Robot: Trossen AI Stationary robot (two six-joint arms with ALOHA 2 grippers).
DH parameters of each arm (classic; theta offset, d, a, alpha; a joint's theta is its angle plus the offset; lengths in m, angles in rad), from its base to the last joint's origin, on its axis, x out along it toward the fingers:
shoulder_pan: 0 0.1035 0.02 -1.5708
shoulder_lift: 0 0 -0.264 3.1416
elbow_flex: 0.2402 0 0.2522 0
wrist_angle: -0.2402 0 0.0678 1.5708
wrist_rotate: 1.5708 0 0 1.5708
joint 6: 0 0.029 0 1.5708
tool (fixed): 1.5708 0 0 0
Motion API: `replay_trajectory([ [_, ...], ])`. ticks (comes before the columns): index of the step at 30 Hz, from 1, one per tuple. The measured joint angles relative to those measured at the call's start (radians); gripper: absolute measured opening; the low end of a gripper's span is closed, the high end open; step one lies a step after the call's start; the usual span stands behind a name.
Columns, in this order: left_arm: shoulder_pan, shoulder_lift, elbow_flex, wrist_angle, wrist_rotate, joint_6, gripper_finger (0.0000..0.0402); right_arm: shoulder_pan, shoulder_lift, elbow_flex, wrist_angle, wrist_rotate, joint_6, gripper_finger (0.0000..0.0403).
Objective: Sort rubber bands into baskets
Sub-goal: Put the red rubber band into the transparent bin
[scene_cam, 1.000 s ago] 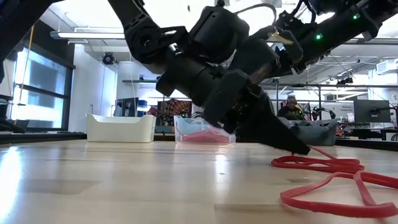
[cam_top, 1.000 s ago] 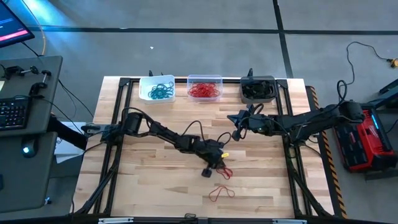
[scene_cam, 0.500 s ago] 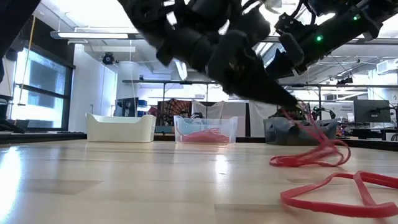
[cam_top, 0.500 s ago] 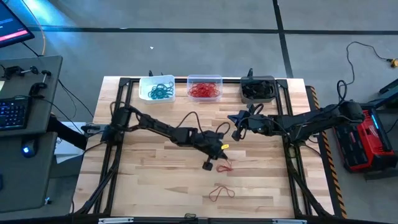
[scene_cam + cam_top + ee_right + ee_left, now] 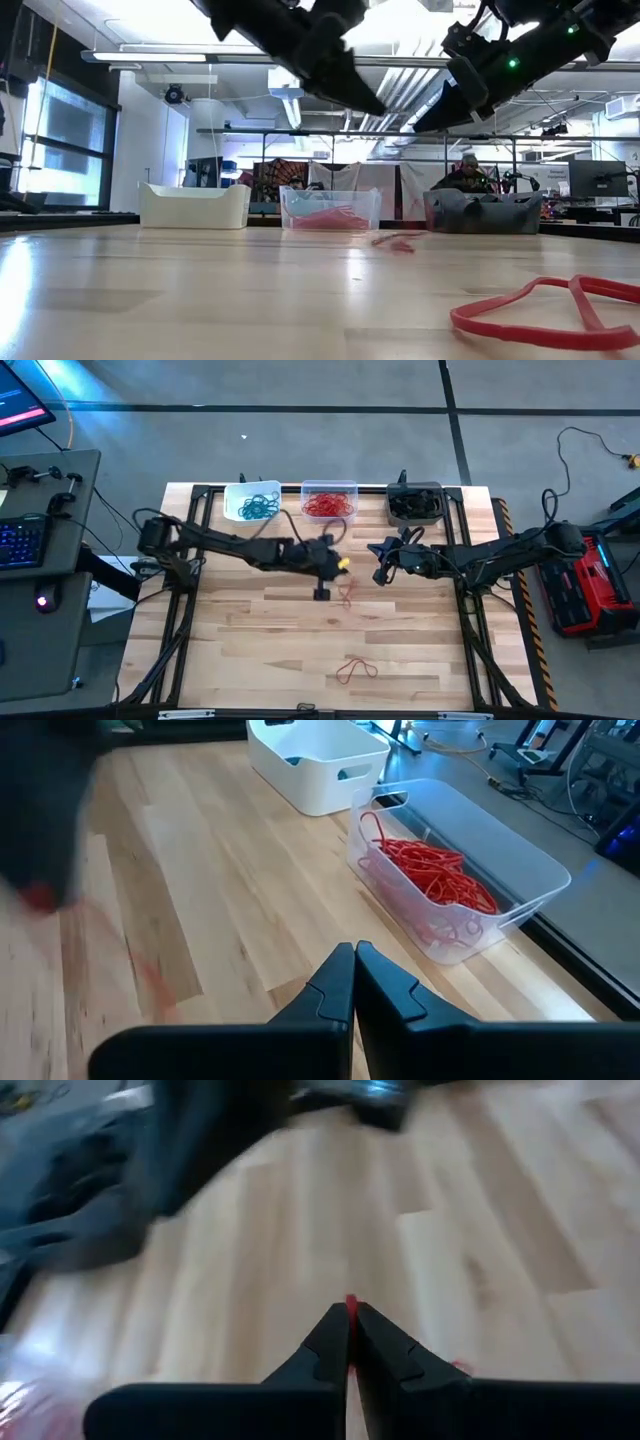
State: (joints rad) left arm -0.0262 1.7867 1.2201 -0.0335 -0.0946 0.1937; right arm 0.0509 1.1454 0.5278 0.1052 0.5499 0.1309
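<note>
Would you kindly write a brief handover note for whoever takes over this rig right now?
Left tool: shut on a red rubber band, lifted mid-table.
Right tool: shut, empty, waiting in front of the dark grey basket.
Baskets along the far edge: white basket holds teal bands, clear basket red, dark grey dark ones.
Left: drop the held band in the clear basket, then fetch the last red band near the front edge.
</note>
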Motion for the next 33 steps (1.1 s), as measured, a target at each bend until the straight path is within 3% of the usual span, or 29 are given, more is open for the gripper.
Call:
replay_trajectory([
  [6, 0.075, -0.077, -0.029, -0.063, -0.056, -0.001, 0.0000, 0.000, 0.000, 0.000, 0.004, 0.008, 0.002, 0.0000],
  [18, 0.276, -0.075, -0.031, -0.069, -0.077, -0.024, 0.0000, 0.000, 0.000, 0.000, -0.008, 0.008, 0.026, 0.0000],
  [26, 0.415, -0.075, -0.031, -0.041, -0.071, 0.000, 0.0000, 0.000, 0.000, 0.000, -0.008, 0.008, 0.025, 0.0000],
  [33, 0.533, -0.075, -0.030, 0.021, 0.011, -0.009, 0.0000, 0.000, 0.000, 0.000, -0.008, 0.008, 0.025, 0.0000],
])
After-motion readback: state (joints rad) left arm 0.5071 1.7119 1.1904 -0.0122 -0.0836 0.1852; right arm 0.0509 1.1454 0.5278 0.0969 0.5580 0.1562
